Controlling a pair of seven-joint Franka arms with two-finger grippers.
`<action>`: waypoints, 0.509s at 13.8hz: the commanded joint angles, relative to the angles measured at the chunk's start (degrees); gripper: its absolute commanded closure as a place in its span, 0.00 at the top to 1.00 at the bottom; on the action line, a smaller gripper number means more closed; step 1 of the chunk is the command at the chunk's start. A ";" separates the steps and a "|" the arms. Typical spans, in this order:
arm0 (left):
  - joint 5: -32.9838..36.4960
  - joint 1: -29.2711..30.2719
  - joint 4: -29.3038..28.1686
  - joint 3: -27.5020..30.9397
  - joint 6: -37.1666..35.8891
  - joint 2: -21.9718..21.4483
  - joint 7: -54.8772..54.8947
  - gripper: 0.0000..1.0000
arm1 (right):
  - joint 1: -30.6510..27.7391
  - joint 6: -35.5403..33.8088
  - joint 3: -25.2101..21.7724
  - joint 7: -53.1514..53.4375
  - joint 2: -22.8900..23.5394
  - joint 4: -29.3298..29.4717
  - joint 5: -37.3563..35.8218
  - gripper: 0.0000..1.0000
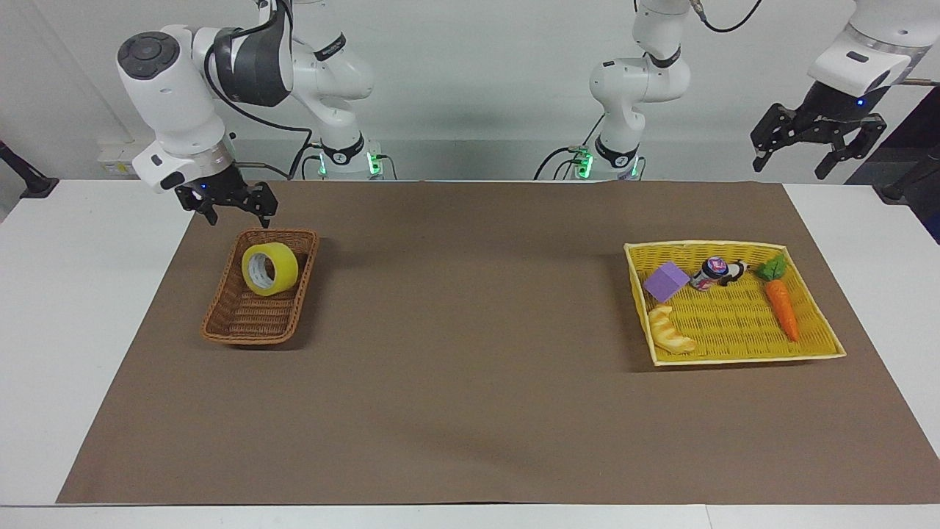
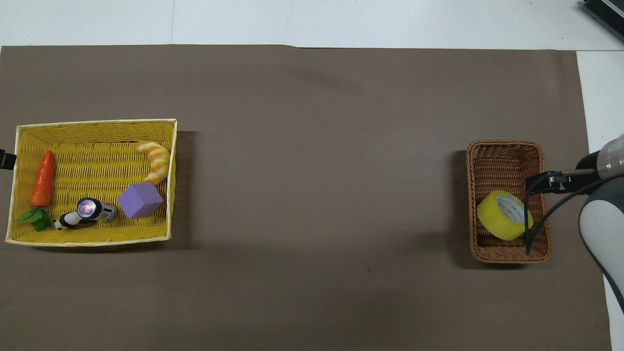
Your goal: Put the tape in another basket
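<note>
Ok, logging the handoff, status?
Right claw open, raised above brown basket. Left claw open, waiting. Tape in basket, tilted. Nothing in the way.

Both arms: glossy white rounded shells, black rings at the joints. Right arm carries a dark grey elbow section and loose black cables down to its black right gripper (image 1: 233, 210). Left gripper (image 1: 817, 143) also black, blue light above. Bases show green lights.
</note>
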 commanded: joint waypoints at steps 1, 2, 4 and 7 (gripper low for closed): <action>0.09 0.86 -0.55 -0.66 -0.54 -0.87 -0.15 1.00 | -0.47 -5.33 0.19 1.49 -0.31 4.30 3.24 1.00; 0.09 0.86 -0.55 -0.66 -0.54 -0.87 -0.15 1.00 | -0.38 -6.21 0.28 1.76 -0.49 5.01 3.34 1.00; 0.09 0.86 -0.55 -0.66 -0.46 -0.87 -0.15 1.00 | -0.38 -7.79 0.28 1.68 -0.93 5.81 3.51 1.00; 0.09 0.86 -0.55 -0.75 -0.54 -0.87 -0.15 1.00 | 0.06 -11.57 0.89 2.20 1.34 12.29 4.99 1.00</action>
